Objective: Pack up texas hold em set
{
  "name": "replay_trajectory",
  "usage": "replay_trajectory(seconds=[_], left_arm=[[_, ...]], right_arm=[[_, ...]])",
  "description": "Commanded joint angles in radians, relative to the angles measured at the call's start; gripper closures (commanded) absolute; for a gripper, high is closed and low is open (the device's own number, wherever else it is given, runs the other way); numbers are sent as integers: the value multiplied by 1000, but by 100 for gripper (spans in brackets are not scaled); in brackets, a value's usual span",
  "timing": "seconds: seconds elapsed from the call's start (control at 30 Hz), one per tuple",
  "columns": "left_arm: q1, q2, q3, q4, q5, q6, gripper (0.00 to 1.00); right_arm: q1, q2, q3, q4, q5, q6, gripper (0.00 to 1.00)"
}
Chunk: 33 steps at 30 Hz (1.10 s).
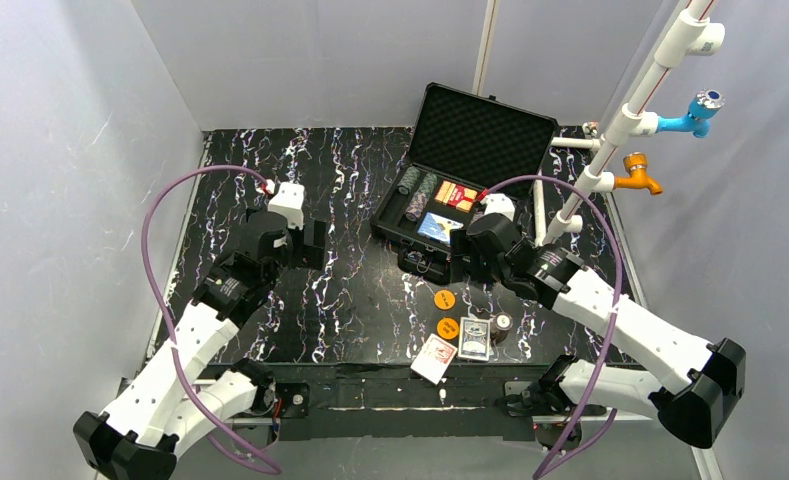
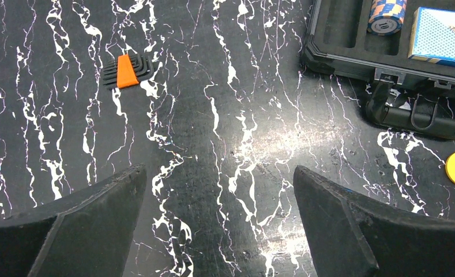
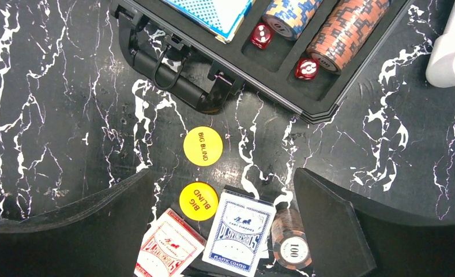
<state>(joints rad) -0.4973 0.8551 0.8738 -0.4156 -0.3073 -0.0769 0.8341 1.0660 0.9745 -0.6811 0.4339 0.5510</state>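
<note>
**Case open far right, loose bits nearer**

It's on the worktop, lid up. Right pincer, spread wide and empty, hangs just near of it above two orange discs, a red deck and a blue deck. Left pincer gapes too, well left.

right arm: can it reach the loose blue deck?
Likely yes: the right end effector is open and the blue deck lies uncovered below it. The red deck and a chip stack flank it, so finger room looks tight.

Black marbled table, open case, two orange discs, red deck, blue deck, chip stack, hex keys
</note>
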Motion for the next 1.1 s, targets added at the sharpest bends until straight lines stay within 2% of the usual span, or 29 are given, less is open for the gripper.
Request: replay_trajectory(seconds=[0.0, 0.53, 0.73, 1.07], left_arm=[[5, -34, -13, 6, -9, -7, 2], [5, -40, -17, 5, -6, -4, 2], [5, -52, -19, 0, -4, -5, 2], [4, -66, -23, 0, -6, -3, 2]], right_arm=[[3, 21, 32, 15, -17, 22, 2], [3, 23, -23, 24, -52, 76, 2], [3, 111, -83, 18, -127, 156, 1], [9, 231, -123, 87, -234, 110, 2]])
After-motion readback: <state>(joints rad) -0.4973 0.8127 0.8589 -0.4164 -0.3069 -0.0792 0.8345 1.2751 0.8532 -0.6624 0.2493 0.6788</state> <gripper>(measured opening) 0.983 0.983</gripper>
